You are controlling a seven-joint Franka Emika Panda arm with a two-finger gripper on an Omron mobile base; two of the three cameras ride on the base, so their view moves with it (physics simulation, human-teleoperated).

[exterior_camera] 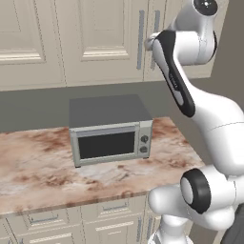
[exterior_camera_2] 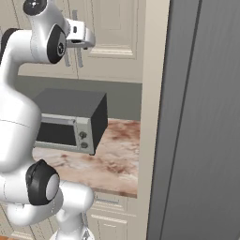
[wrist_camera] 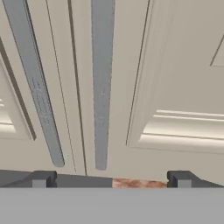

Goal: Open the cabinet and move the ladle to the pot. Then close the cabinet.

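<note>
Spread gripper (wrist_camera: 111,178) faces the closed cabinet (wrist_camera: 175,65) beside two grey bar handles (wrist_camera: 102,87), microwave (exterior_camera: 110,129) on the counter (exterior_camera: 43,162) below.

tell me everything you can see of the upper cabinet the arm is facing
The cabinet is a cream wall unit with raised-panel doors, mounted above the marble-look counter and the microwave. Its doors are shut, so the inside is hidden. Two long grey vertical bar handles sit side by side at the door seam. The open gripper hangs just in front of them, touching nothing.
</note>
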